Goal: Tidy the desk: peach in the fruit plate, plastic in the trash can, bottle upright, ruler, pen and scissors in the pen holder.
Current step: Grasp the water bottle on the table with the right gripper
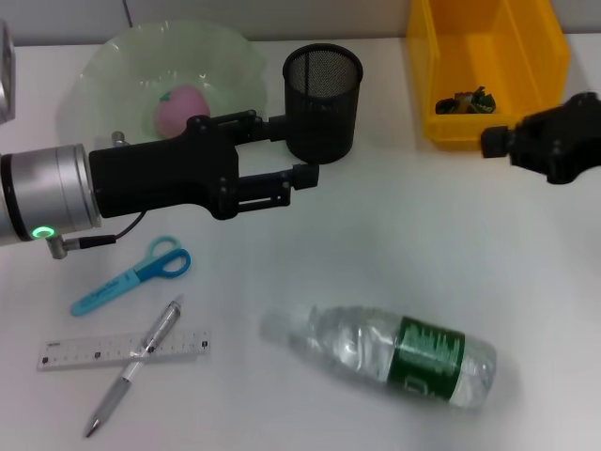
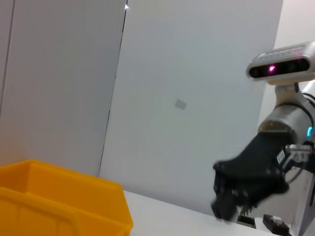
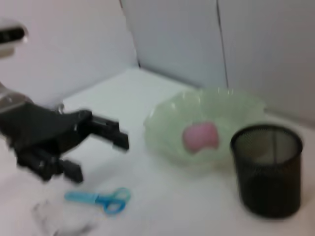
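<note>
Left gripper (image 1: 305, 148), jaws released and empty, hovers beside the black mesh pen holder (image 1: 322, 90); clear plastic bottle with green label (image 1: 390, 354) lies flat below them, long axis crosswise, nearer this arm.

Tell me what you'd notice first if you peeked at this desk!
The big black left gripper hangs open over the desk's middle, beside the black mesh pen holder. A clear water bottle lies on its side at the front. A pink peach sits in the green fruit plate at the back left.
</note>
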Tool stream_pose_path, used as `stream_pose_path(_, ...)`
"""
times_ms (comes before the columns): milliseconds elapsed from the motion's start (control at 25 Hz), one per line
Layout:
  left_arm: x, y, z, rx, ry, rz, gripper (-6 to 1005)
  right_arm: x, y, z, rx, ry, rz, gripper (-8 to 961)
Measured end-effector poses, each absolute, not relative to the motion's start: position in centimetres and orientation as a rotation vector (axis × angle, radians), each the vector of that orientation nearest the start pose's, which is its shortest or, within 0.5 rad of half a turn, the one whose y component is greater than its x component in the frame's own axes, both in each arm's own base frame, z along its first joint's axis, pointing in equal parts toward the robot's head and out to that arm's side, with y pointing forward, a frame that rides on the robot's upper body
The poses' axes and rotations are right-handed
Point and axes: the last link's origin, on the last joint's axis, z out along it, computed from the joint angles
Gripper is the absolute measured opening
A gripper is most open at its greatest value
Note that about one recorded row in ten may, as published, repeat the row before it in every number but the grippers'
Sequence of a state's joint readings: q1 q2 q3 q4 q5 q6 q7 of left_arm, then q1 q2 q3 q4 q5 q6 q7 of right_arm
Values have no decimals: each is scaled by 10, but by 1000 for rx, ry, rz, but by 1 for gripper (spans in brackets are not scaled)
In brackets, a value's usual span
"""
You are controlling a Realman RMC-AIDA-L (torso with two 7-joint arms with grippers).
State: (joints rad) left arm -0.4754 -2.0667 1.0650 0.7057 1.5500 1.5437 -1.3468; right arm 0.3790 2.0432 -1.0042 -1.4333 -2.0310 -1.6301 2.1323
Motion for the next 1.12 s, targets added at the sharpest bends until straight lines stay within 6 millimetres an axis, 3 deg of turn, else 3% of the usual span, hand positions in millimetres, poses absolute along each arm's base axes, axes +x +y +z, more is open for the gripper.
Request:
stream_pose_path(80,-213,327,-8,-2743,-426,-995,656,196,330,74,-2731,796,274,19)
stream_pose_path(200,-213,328,-7,-2735,-427,-1001,655,181,343,62,-2814,853,65,-3)
stream_pose_path(280,-213,327,-6,-2733,-426,-1007,655,177,346,60,-2827,858,13,69)
stream_pose_path(400,-214,327,-3,-2727,-426,-1019,655,156,352,49,-2916,852,-151,179)
stream_pose_path(560,-218,325,0,-2706,-442,-1028,654,141,354,36,-2987,840,-226,331)
stream_pose_path(600,-220,325,0,-2702,-447,-1028,654,134,353,23,-3026,814,-292,369)
stream_pose_path(640,-221,324,1,-2699,-450,-1029,654,134,353,23,-3026,814,-292,416)
stream_pose_path(800,-223,321,2,-2691,-460,-1034,653,128,350,-8,-3066,729,-454,606)
stream_pose_path(1120,-228,319,10,-2653,-468,-1068,652,126,340,-27,-3141,726,-509,641)
